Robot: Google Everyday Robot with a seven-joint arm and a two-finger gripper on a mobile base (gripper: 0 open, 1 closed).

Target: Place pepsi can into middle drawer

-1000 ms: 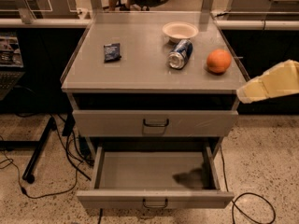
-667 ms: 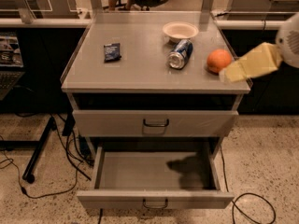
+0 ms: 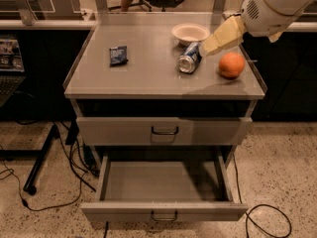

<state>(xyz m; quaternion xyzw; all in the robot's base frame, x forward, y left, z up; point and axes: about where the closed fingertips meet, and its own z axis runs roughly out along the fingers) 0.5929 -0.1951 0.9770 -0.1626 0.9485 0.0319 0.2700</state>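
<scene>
One grey cabinet (image 3: 124,81) beneath the gripper (image 3: 208,47), middle drawer (image 3: 166,211) pulled out wide well below it. Gripper low over the right rear of the top, fully open. White bowl (image 3: 190,32) just behind it, orange (image 3: 231,65) near its right, pepsi can (image 3: 189,58) on its side at its tip, contact unclear.

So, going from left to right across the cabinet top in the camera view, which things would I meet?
Dark blue snack packet → pepsi can → orange. The white bowl sits behind the can, so I leave it out. The gripper hangs by the can's far end, between can and orange.
</scene>
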